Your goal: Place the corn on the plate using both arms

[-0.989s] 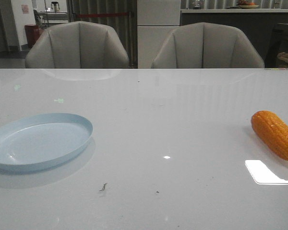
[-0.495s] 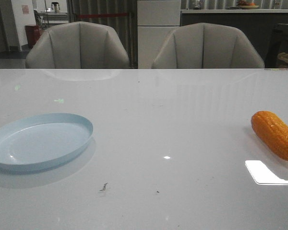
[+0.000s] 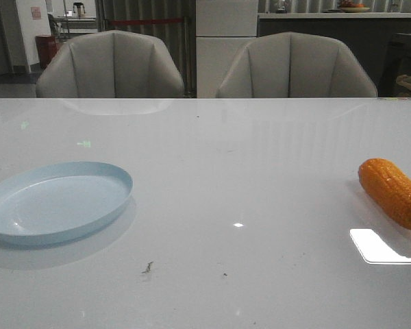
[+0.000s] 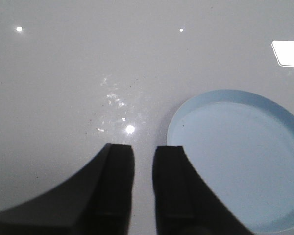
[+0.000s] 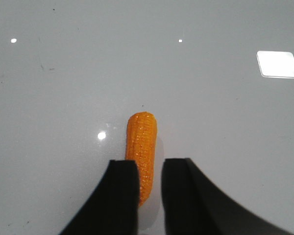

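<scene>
A plump orange-yellow plastic corn cob (image 3: 393, 192) lies flat at the right of the white bench (image 3: 246, 192). A round, shallow pale blue plate (image 3: 55, 201) sits empty, well apart at the left.

Left hand (image 4: 143, 159), right hand (image 5: 150, 174): matte black, angular fingers, seemingly unmarked.

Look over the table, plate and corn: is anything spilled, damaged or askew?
Nothing serious stands out. The plate sits flat and empty, and the corn lies whole on its side at the right. The only blemishes are a few small dark specks on the table near the front.
</scene>
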### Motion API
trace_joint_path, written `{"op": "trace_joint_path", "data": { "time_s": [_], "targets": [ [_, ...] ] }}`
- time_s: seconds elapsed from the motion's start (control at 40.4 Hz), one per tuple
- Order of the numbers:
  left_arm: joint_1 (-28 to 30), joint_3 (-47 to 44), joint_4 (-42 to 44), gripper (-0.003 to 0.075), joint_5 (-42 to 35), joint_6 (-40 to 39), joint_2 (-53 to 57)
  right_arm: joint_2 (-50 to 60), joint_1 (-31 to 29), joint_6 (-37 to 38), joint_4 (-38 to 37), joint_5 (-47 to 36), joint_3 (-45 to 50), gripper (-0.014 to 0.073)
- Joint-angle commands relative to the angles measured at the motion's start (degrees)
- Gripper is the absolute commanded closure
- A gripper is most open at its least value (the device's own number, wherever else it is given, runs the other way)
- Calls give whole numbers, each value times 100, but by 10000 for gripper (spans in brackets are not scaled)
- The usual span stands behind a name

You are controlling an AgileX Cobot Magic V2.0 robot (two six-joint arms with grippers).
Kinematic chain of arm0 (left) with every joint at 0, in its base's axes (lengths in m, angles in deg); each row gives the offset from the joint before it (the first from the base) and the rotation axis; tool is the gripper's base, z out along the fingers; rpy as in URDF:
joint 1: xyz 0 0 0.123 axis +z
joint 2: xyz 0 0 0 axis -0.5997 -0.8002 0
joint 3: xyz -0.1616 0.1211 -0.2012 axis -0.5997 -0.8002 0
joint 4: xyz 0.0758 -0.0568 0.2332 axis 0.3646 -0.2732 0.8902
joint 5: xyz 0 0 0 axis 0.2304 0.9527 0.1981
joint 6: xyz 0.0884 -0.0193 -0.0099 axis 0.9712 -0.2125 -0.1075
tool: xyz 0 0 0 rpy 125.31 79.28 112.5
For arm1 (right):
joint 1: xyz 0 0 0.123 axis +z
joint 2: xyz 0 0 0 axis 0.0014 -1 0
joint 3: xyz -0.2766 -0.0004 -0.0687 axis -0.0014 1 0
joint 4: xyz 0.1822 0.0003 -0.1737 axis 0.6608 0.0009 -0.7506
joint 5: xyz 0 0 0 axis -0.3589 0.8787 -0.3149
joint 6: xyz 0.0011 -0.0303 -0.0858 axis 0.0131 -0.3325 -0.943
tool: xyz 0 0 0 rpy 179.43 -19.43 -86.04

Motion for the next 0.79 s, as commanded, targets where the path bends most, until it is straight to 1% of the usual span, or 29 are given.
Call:
{"op": "trace_joint_path", "data": {
  "time_s": [0.0, 0.025, 0.049, 0.099, 0.272, 0.371, 0.544, 0.766],
  "targets": [
    [13, 177, -76, 290, -406, 6, -33, -128, -14, 16, 25, -438, -201, 168],
    [13, 177, -76, 256, -373, 6, -48, -166, -14, 16, 25, -443, -201, 155],
    [13, 177, -76, 241, -345, 6, -48, -200, -14, 16, 25, -448, -201, 154],
    [13, 221, -76, 248, -248, 6, -48, -235, -14, 16, 25, -453, -201, 154],
    [13, 872, -129, 250, 635, -6, -487, -244, -14, 16, 63, -434, -201, 154],
    [13, 1483, -157, 250, 1147, -14, -1033, -244, -14, 16, 63, -434, -201, 154],
    [13, 2510, -157, 250, 1746, -56, -2121, -244, -14, 16, 63, -434, -201, 154],
    [13, 3859, -164, 250, 3132, -56, -3640, -244, -14, 16, 63, -434, -201, 154]
  ]
}}
